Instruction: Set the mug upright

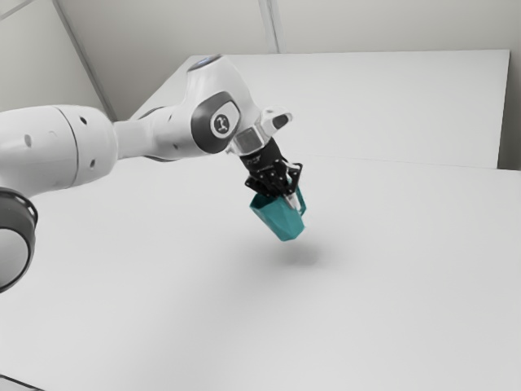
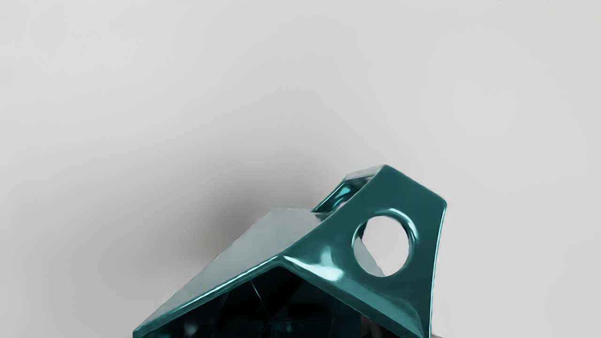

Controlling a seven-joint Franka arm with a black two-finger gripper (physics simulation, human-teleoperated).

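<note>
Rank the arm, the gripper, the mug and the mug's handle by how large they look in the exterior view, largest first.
Arm
Gripper and mug: too alike to rank
Handle

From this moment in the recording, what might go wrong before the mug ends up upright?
The mug hangs tilted above the table, its soft shadow below. Released like this, it would probably land on an edge of its base and might topple.

The gripper holds it near the rim, with the base hanging beyond, so the mug may pivot in the grip when the base touches down.
</note>
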